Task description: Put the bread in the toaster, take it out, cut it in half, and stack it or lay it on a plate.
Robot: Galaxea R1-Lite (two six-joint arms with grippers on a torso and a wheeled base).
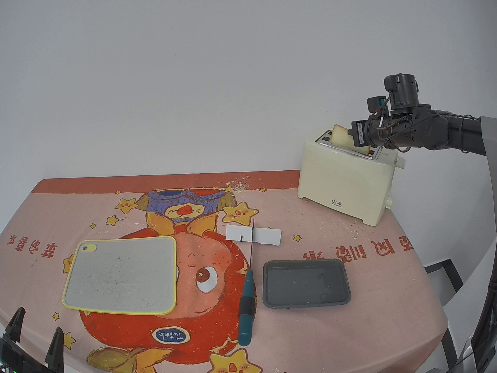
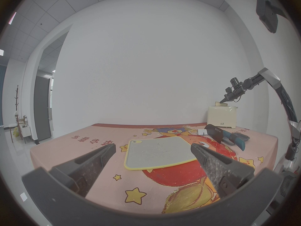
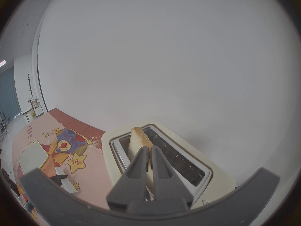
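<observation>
Right now the bread (image 1: 340,135) stands on edge in the toaster (image 1: 346,188), its upper part sticking up above the slot. The slice's long axis runs along the slot, and it sits toward the end of the toaster away from the side lever, with its flat faces turned to the toaster's long walls. In the right wrist view the bread (image 3: 137,141) shows a browned top crust rising over the toaster (image 3: 219,180) rim.

The right gripper (image 1: 364,142) is above the toaster, its fingers closed to a narrow gap with the slice's upper edge pinched between them; the right gripper (image 3: 149,148) comes at the slice from the toaster's lever end.

The left gripper (image 1: 37,323) is well away from the toaster, low at the table's near corner on the opposite side, spread wide and empty. From its own wrist camera the left gripper (image 2: 153,146) faces across the table toward the toaster.

A grey plate (image 1: 306,284) lies in front of the toaster, nearer the robot. A teal-handled knife (image 1: 247,307) lies just beside the plate on the side away from the toaster's lever, blade pointing to the far edge and crossing a white card (image 1: 266,235). A cutting board (image 1: 121,274) lies flat farther out that same way.
</observation>
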